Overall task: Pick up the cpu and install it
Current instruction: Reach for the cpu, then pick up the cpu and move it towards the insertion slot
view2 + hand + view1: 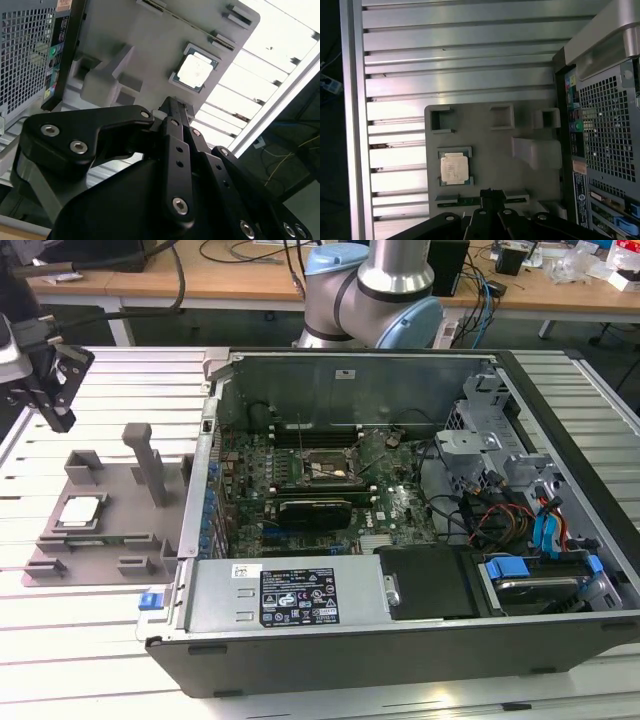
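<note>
Gripper: the gripper [171,102] is clenched on nothing, its fingertips pressed together. In the exterior view it hangs in the air at that view's left, over the far edge of the slatted surface [60,640].
Cpu: the cpu [454,167] lies flat, metal top up, in a shallow square seat of the gray fixture [485,140]. It is apart from the gripper and untouched.
Step in hand: by my reading this is the approach for the pick, since nothing is lifted.
Opening: the fingertips would have to part wider than the chip before coming down; pressed together as they are, they would land on the metal top.
Alignment: the fingers should be squared to two opposite edges and the descent kept straight. Low rims stand at the seat's corners, so the pads should meet the chip where the rim is open.
Hold: light, on the edges only, with the chip kept level. A tilt could jam it in the seat.
Neighbours: an upright post [148,460] and raised blocks stand on the same fixture near the seat, so the wrist needs to keep clear of them.
Farther out: the open computer case [400,640] stands just beside the fixture, at the exterior view's right. Its socket [322,470] is well apart from the chip.
</note>
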